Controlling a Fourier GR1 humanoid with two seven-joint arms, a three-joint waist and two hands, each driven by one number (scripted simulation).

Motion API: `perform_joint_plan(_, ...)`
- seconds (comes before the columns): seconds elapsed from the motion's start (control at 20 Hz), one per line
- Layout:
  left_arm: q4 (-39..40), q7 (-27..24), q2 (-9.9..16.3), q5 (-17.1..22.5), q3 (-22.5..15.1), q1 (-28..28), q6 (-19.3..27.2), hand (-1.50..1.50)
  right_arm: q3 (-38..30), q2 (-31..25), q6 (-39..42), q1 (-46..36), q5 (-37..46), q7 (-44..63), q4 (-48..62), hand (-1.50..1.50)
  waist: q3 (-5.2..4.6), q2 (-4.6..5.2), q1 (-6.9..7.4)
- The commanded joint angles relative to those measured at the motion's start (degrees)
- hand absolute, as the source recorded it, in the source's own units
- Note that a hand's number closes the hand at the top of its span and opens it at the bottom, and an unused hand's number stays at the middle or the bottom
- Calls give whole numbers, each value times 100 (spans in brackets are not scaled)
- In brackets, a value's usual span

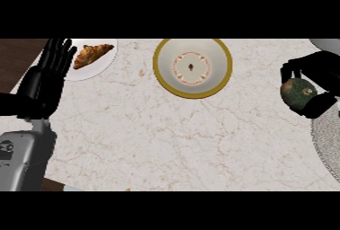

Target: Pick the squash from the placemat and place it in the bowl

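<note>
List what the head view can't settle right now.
- Squash: partly covered by the right hand curled round it.
- Placemat: cut off by the right edge.
- Plate under the croissant: partly hidden by the open left hand.
- Bowl: centre mark too small to read.

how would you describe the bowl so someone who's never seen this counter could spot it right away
Start from the pale marble counter and look to its far edge, near the middle. The bowl sits there, between the white plate with a croissant and the right hand curled round the squash. Its gold rim and patterned inner ring mark it out.
</note>
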Motion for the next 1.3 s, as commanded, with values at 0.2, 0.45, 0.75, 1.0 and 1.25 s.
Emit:
perform_joint_plan(0.2, 87, 72, -80, -37, -50, -142, 77, 0, -536, -371, 206, -1231, -741, -1829, 1101, 150, -2, -40, -49)
perform_joint_plan(0.45, 168, 41, -76, -121, -51, -149, 136, 0, -855, -390, 353, -1957, -1191, -2829, 1756, 150, -15, -87, -127)
perform_joint_plan(0.75, 241, 125, -8, -97, -10, -215, 97, 0, -1051, -223, 1165, -2762, -1924, -3330, 2675, 150, -36, -133, -175)
perform_joint_plan(1.0, 341, 19, -63, -160, 36, -227, 223, 0, -734, 14, 1622, -3428, -2135, -3265, 3193, 150, -58, -140, -252)
perform_joint_plan(1.25, 220, 116, 61, -103, 95, -128, 136, 0, -394, 405, 1844, -3966, -2247, -3069, 3657, 150, -59, -231, -329)
